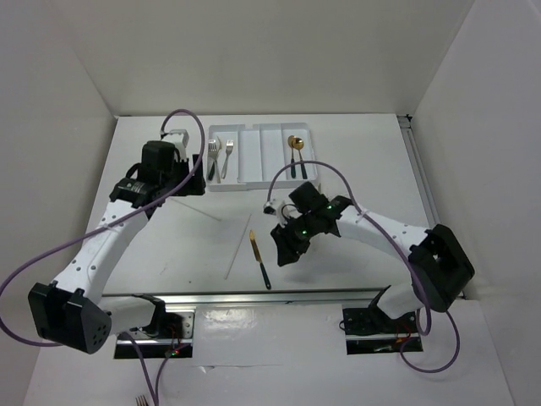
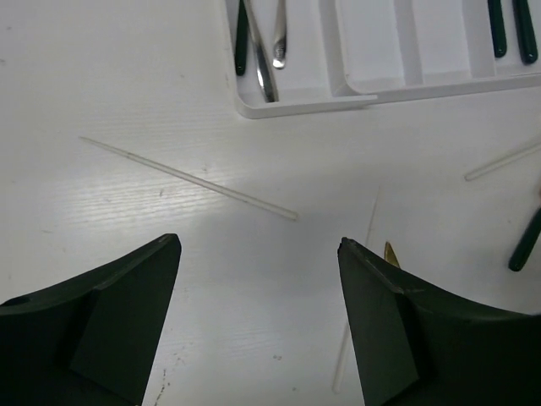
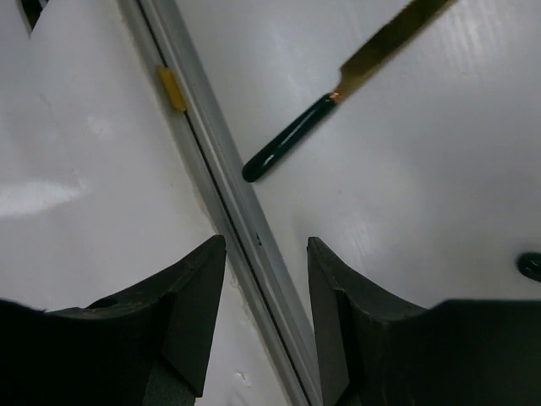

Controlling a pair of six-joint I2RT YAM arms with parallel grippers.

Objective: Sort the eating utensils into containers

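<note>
- White plastic tray (far edge of the bench): silver forks in the leftmost slot, gold spoon in the rightmost.
- Your left tool gapes wide, empty; right tool half-open, empty.

1. Left wrist view: organiser tray cut by the top edge; only its near end shows.
2. Silver utensils in the left slot: handles only, heads out of frame.
3. Dark handles, right slot: type can't be told.
4. Right wrist view: gold knife, blade tip cut off.
5. Dark rounded object at the right edge: unidentifiable.
6. Top view: fork tines at the near edge, rest cut off.
</note>
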